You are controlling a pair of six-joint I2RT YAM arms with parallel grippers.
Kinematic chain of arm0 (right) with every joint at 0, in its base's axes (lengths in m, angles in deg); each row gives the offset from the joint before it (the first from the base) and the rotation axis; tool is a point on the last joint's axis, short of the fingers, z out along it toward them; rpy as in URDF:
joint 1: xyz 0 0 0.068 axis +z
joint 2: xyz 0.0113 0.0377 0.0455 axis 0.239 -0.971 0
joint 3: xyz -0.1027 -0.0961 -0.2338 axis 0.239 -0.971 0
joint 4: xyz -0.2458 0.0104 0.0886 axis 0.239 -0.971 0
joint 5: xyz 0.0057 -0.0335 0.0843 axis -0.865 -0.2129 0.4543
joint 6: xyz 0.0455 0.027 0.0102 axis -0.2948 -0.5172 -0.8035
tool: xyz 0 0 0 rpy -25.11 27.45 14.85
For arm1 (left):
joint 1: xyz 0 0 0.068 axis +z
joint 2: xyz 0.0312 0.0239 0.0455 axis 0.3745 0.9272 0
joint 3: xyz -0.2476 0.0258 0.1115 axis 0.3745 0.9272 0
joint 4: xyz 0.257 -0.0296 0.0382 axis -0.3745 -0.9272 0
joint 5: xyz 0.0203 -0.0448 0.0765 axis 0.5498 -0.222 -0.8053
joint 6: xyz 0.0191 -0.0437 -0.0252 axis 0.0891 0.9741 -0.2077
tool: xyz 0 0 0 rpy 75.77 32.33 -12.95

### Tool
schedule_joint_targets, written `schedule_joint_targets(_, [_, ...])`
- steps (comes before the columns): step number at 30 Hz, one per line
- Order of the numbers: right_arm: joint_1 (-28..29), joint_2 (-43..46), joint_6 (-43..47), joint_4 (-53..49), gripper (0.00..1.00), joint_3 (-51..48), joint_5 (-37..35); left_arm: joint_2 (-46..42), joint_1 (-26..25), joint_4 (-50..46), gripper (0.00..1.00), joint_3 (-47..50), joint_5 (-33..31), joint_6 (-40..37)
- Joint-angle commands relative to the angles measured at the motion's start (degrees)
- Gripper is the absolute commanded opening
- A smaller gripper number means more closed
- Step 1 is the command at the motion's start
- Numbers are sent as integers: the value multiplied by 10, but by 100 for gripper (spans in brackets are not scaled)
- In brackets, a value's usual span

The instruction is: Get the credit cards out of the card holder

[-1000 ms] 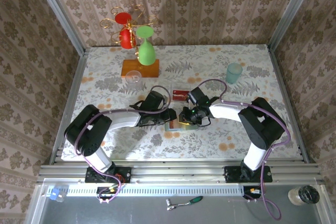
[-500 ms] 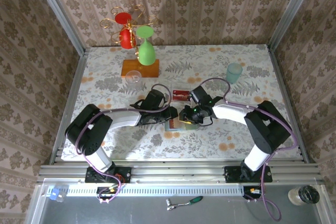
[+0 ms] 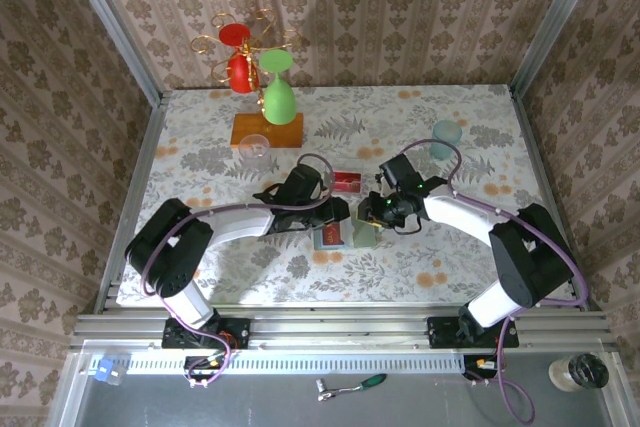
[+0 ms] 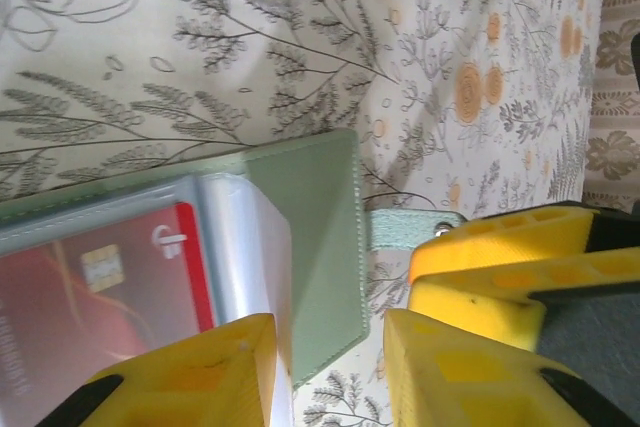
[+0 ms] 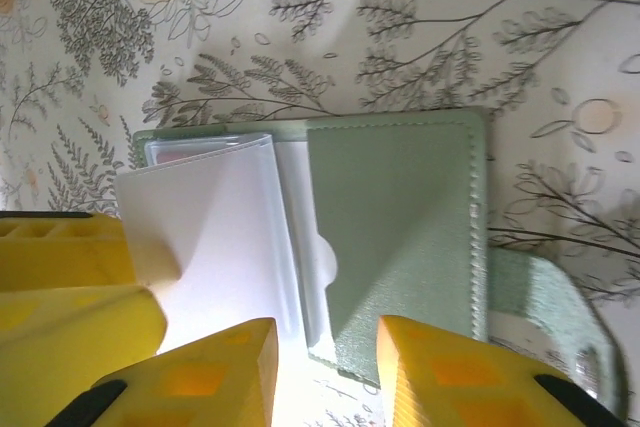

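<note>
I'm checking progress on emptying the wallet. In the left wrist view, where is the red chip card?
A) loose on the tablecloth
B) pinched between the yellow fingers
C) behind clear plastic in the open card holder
C: the red card lies inside the open card holder, under clear plastic.

Table count
One wallet [image 3: 362,235], one clear tray [image 3: 331,187], one cup [image 3: 446,137], two red cards [image 4: 100,287]: one in the wallet, one in the tray.
</note>
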Motion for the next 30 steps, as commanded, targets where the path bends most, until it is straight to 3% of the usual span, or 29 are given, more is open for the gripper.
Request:
schedule_joint_targets(1, [-10,23,21,-36,33,10,-17,25,-8,-11,34,-25,9,-2])
schedule_joint_targets(18, [-29,52,31,-47,36,4,-16,106,-40,0,31,-80,28,3])
schedule_joint_targets(24, [-29,50,29,-43,36,5,-11,111,-45,-6,43,-76,30,7])
schedule_joint_targets(30, [-29,49,24,-38,37,6,-9,114,-47,-15,45,-74,36,5])
